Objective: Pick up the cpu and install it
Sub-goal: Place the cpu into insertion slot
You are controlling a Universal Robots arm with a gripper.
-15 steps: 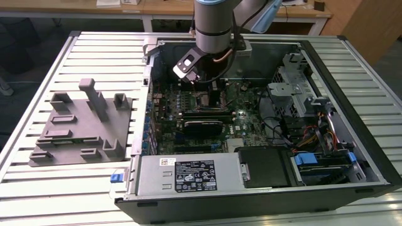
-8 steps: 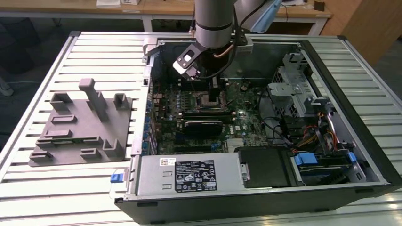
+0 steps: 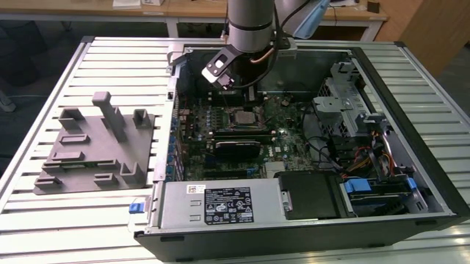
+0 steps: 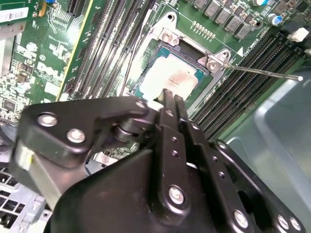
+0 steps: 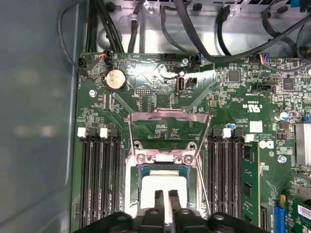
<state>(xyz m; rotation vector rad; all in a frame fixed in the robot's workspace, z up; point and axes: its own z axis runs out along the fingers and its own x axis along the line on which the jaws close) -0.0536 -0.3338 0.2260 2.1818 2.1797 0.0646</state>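
Directly beneath the pincer [image 5: 165, 196], the cpu [image 5: 163, 180] lies flat in the open socket [image 5: 138, 167]; the fingers [image 5: 158, 200] are pinched nearly together, tips over one edge of it, gripping nothing I can see.

Open black computer case [image 3: 294, 239] lying on a slatted white table [image 3: 44, 220], grey moulded fixture [image 3: 88, 154] beside it (at the exterior view's left), green motherboard [image 3: 283, 124] inside, silver power supply [image 3: 220, 206], coin battery [image 5: 116, 79], black cables [image 5: 102, 22]
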